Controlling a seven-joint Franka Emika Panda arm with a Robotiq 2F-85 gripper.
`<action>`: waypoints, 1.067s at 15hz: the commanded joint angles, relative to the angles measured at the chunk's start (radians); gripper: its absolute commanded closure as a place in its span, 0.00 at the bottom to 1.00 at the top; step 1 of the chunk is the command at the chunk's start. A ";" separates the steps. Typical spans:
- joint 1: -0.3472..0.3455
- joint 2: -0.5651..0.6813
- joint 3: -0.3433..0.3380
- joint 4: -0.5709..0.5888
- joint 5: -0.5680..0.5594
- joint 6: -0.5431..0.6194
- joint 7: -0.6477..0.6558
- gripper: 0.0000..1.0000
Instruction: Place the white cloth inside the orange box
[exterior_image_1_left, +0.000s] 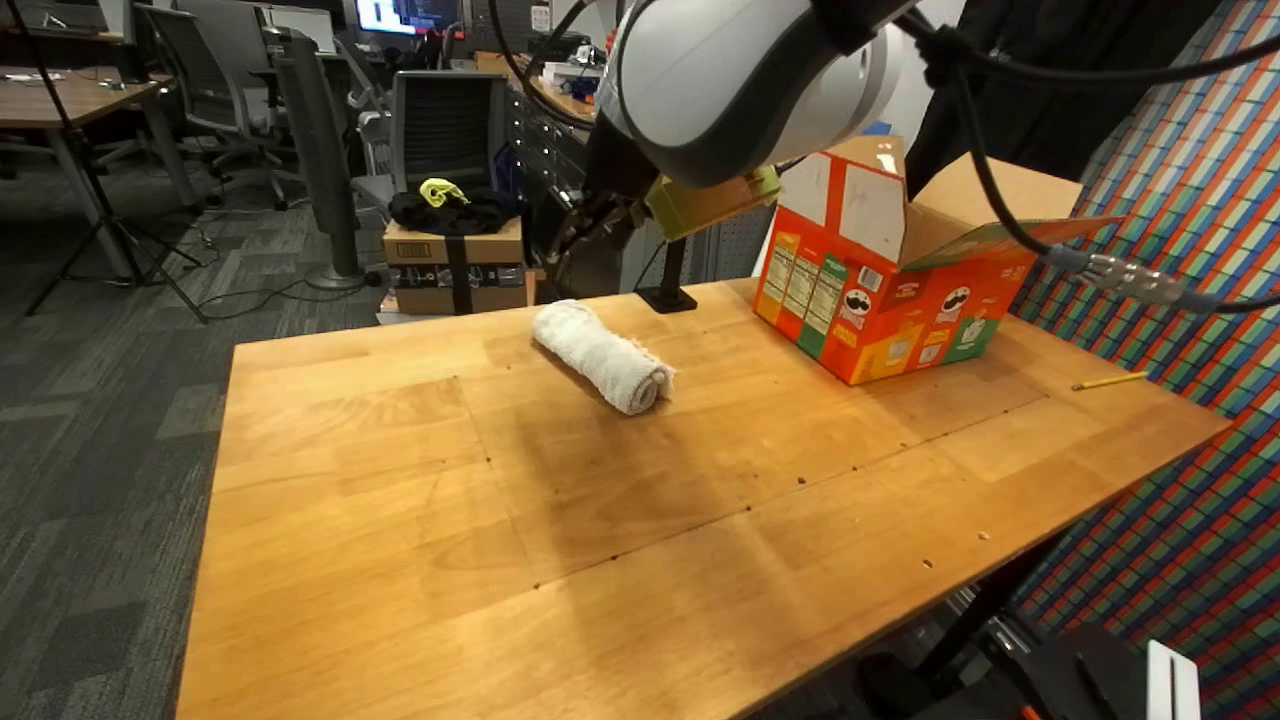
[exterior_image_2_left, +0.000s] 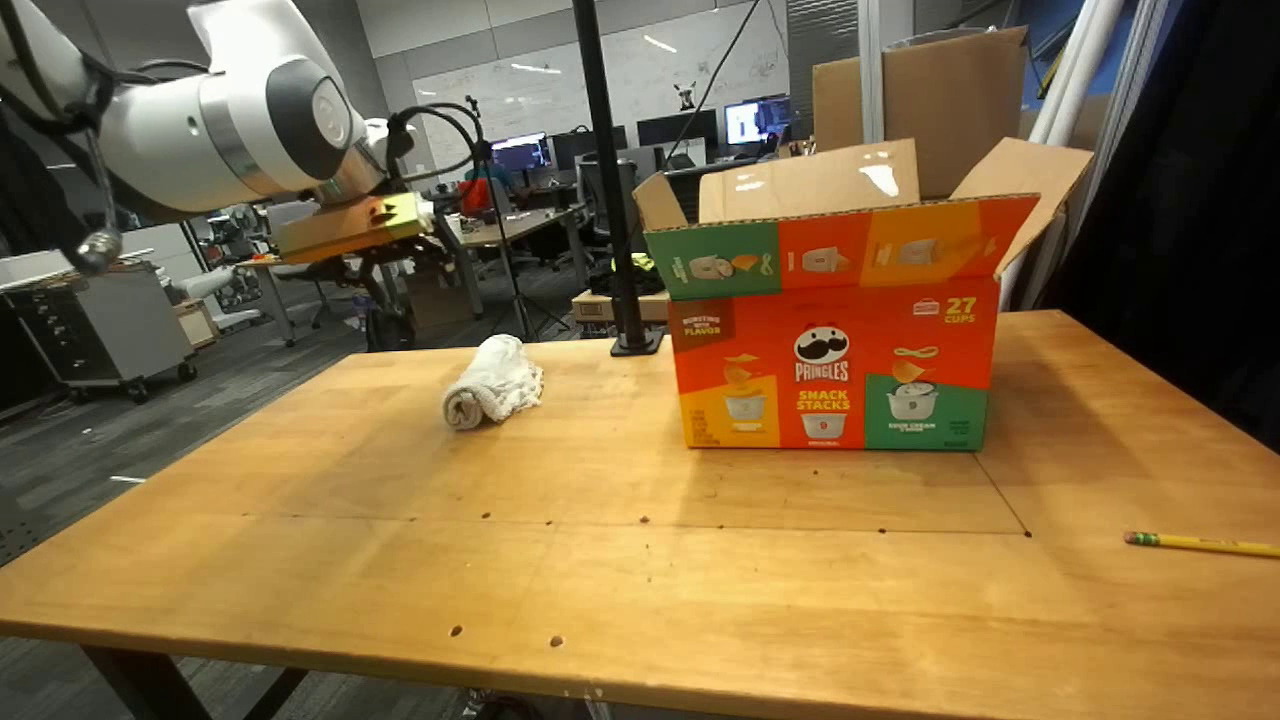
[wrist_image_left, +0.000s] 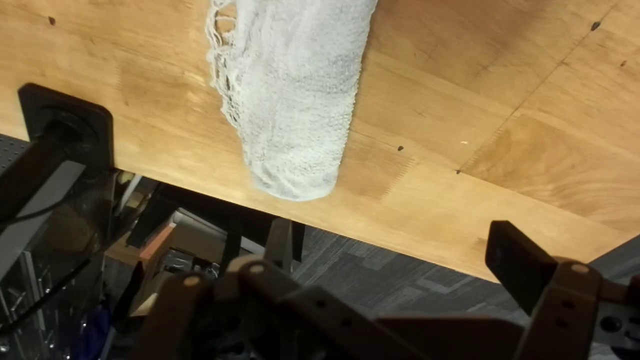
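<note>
The white cloth (exterior_image_1_left: 605, 355) lies rolled up on the wooden table near its far edge. It also shows in an exterior view (exterior_image_2_left: 492, 382) and, with a frayed side, in the wrist view (wrist_image_left: 300, 95). The orange box (exterior_image_1_left: 890, 320) stands on the table with its top flaps open, and it also shows in an exterior view (exterior_image_2_left: 835, 375). Its inside is mostly hidden. My gripper (wrist_image_left: 392, 235) is open with nothing between its fingers. In an exterior view the gripper (exterior_image_1_left: 565, 240) hangs above the far table edge, above and apart from the cloth.
A black post with a square base (exterior_image_1_left: 667, 299) stands at the table edge between the cloth and the box; its base also shows in the wrist view (wrist_image_left: 67, 125). A yellow pencil (exterior_image_2_left: 1200, 544) lies on the table (exterior_image_2_left: 600, 590) beside the box. A cable hangs by the box.
</note>
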 joint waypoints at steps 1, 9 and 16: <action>-0.006 0.094 0.011 0.075 0.045 0.068 -0.130 0.00; -0.069 0.193 0.059 0.088 0.182 0.101 -0.368 0.00; -0.143 0.239 0.119 0.071 0.238 0.096 -0.469 0.00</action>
